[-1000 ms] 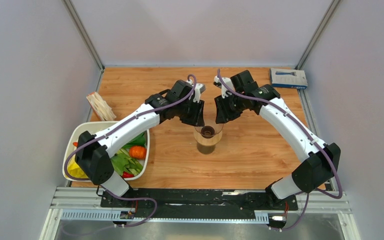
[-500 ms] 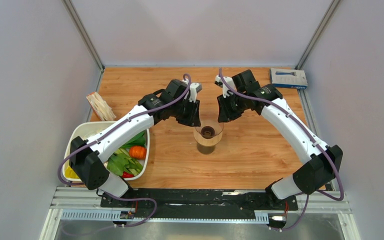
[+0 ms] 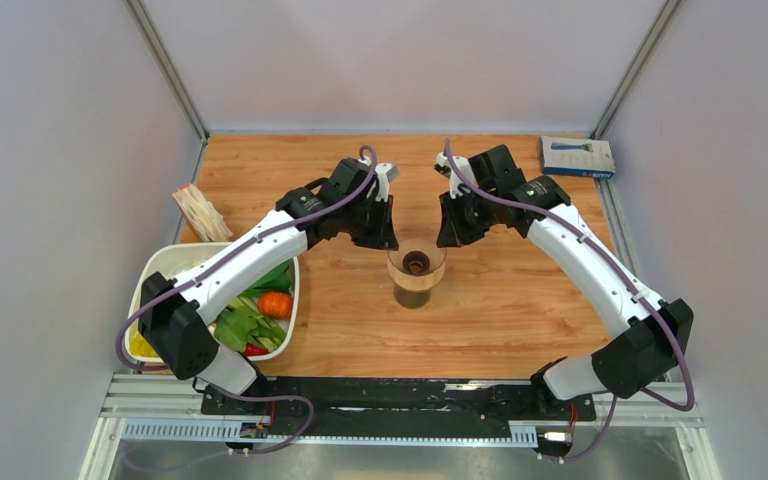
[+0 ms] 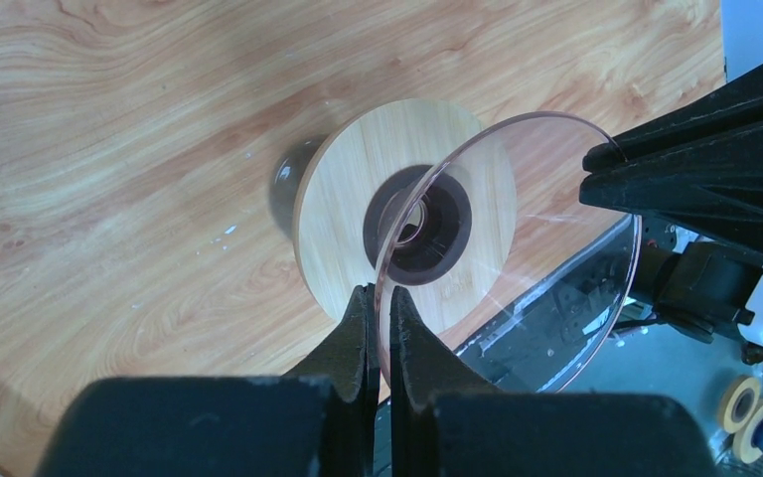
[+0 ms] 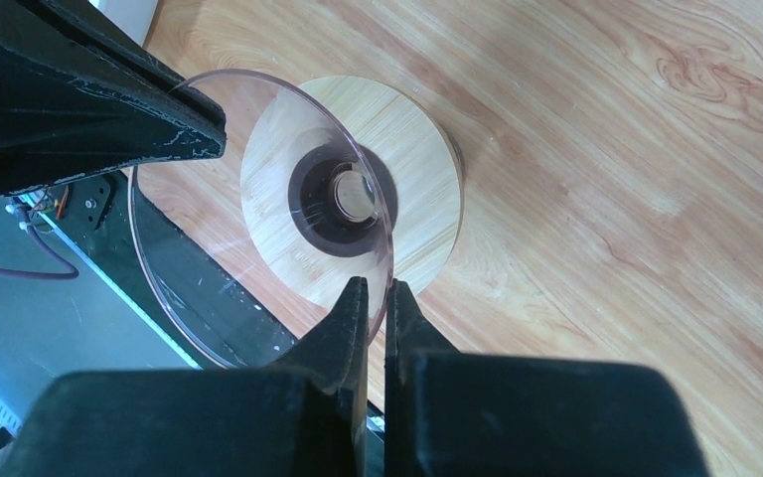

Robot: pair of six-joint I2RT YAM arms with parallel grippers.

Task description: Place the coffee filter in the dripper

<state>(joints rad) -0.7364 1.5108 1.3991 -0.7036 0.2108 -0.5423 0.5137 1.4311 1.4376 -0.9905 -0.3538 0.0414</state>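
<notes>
The dripper (image 3: 417,262) is a clear cone with a tan ring base. It sits on a small brown glass cup (image 3: 412,294) at the table's middle. My left gripper (image 3: 388,238) is shut on the cone's left rim. My right gripper (image 3: 447,236) is shut on the opposite rim. In the left wrist view the rim runs between my gripper's tips (image 4: 378,295), above the tan base (image 4: 348,199). In the right wrist view the rim also sits between my gripper's tips (image 5: 376,285), above the base (image 5: 417,169). No coffee filter is in view, and the cone looks empty.
A white bin (image 3: 175,252) of vegetables stands at the left front. A tan-and-white bundle (image 3: 200,212) lies behind it. A blue box (image 3: 576,156) lies at the back right corner. The table's metal front rail shows through the cone in both wrist views.
Both arms have shifted a little, the left elbow to the left and the right elbow to the right. The grippers stay at the dripper's rim, and the dripper has hardly moved.
</notes>
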